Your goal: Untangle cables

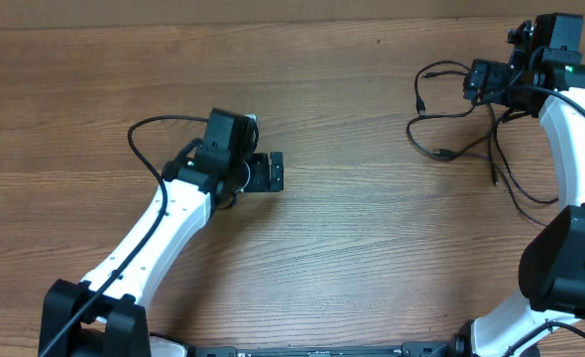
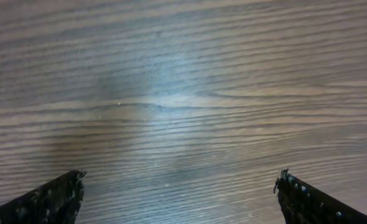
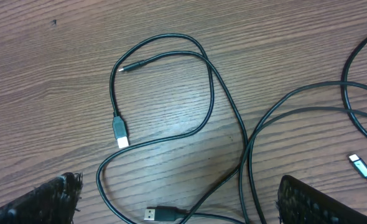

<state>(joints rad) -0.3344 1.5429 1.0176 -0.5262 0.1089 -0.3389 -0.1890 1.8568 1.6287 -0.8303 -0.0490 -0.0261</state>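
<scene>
Several thin black cables (image 1: 449, 116) lie in tangled loose loops at the far right of the wooden table (image 1: 352, 248). In the right wrist view the cables (image 3: 211, 93) cross each other, with a silver-tipped USB plug (image 3: 120, 132), a second USB plug (image 3: 158, 214), a small plug (image 3: 129, 68) and another silver tip (image 3: 357, 163). My right gripper (image 3: 177, 180) is open and empty above the loops; it also shows overhead (image 1: 474, 79). My left gripper (image 1: 271, 172) is open and empty over bare wood (image 2: 180, 174), far left of the cables.
The thick black wires of the arms run along the left arm (image 1: 144, 134) and the right arm (image 1: 580, 104). The right arm's base (image 1: 560, 263) stands at the near edge, right of centre, well away from the cable loops.
</scene>
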